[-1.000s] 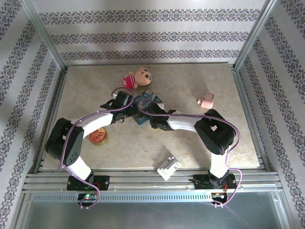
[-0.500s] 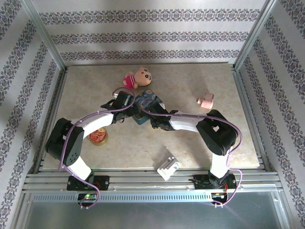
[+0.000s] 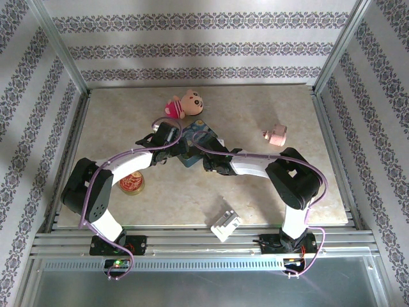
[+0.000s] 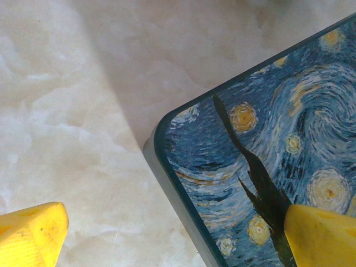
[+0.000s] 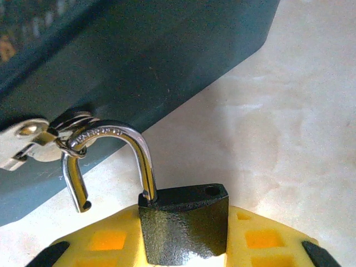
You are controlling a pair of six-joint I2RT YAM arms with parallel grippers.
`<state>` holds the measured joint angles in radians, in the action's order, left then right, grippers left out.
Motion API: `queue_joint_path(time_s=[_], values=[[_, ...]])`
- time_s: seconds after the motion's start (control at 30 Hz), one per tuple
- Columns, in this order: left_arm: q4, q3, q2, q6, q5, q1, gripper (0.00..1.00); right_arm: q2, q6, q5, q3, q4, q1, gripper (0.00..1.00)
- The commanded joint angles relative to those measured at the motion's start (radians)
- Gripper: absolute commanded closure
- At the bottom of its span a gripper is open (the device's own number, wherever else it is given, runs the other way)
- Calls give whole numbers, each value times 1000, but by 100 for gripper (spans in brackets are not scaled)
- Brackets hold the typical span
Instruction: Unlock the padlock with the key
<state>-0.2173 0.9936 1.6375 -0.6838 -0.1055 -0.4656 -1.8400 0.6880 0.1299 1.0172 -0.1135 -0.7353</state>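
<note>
The right gripper (image 5: pixel 183 247) is clamped on the padlock (image 5: pixel 183 222), its yellow fingers (image 5: pixel 105 240) pressed to either side of the dark body. The lock sits low over the tabletop (image 5: pixel 289 111), near its middle, just beside the near wall of the blue painted tin (image 5: pixel 167 61). The shackle (image 5: pixel 139 150) stands sprung: one leg is seated in the body; the other hangs free beside it, out of the empty hole (image 5: pixel 211 191) in the top of the body. On that showing the padlock is already open, and the main step of the task looks done.

A small ring (image 5: pixel 71 146) is threaded on the free side of the shackle, and a flat silvery piece (image 5: pixel 25 143) lies from it against the tin. This I take for the tin's latch, though the picture's edge cuts it and I cannot be sure; the keyhole face of the body is hidden, so whether anything sits in it I cannot tell.

The left gripper (image 4: pixel 175 236) hangs with its fingertips (image 4: pixel 30 233) well apart, holding nothing, one over bare tabletop and one over a corner of the tin's painted lid.

What is left seems little: perhaps slipping the ring off the open shackle, setting the lock down on the tabletop and letting go; the unlocking itself appears complete.
</note>
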Motion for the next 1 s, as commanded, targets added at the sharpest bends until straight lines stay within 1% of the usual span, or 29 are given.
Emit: queue_joint_path(time_s=[0.0, 0.3, 0.67, 0.8, 0.97], values=[[-56, -17, 33, 23, 6, -11, 1, 4, 38, -92, -25, 53, -7, 100], [-57, -15, 38, 15, 3, -10, 1, 46, 66, -122, -75, 107, 13, 100], [-74, -11, 39, 3, -3, -11, 1, 45, 139, -234, -166, 291, 63, 100], [-74, -18, 39, -4, 3, -11, 1, 48, 157, -252, -194, 342, 74, 100], [-70, -27, 35, -10, 10, -11, 1, 52, 165, -260, -210, 366, 82, 100]])
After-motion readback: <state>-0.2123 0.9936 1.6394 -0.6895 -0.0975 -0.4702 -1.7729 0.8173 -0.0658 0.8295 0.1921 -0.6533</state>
